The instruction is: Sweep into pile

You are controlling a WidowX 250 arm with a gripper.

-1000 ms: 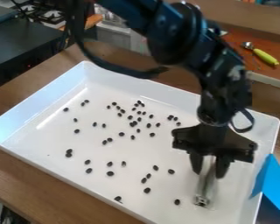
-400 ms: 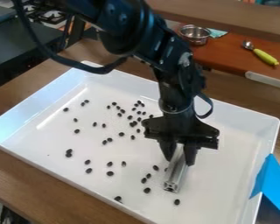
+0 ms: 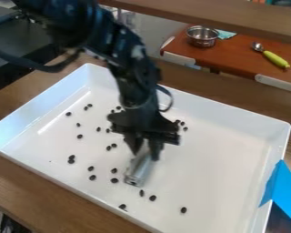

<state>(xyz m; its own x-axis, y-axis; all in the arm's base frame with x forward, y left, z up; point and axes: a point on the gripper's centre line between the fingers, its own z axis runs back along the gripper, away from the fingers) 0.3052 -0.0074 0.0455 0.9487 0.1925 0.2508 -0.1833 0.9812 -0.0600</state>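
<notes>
Pinching a silvery bar (image 3: 139, 170) between its two fingers, the black gripper (image 3: 145, 150) hangs down over the white tray (image 3: 227, 154), a bit left of the middle as I look at it. The bar is grooved and shiny, long and narrow, tilted with its lower end toward the near side, where a dark opening shows. Around it lie the beans (image 3: 114, 180), small, oval and nearly black, standing out sharply against the white. Most are on the left half, loosely scattered, some in close pairs. A few sit just past the gripper on its right, and a handful dot the near side, one close to the near wall.

The tray is a rectangle with raised, slanting walls, on a brown wooden table (image 3: 20, 182). A blue flap (image 3: 284, 193) stands against its right end. Farther back, a reddish-brown board (image 3: 233, 57) holds a metal bowl (image 3: 203, 37) and a spoon (image 3: 274, 58) with a yellow-green handle.
</notes>
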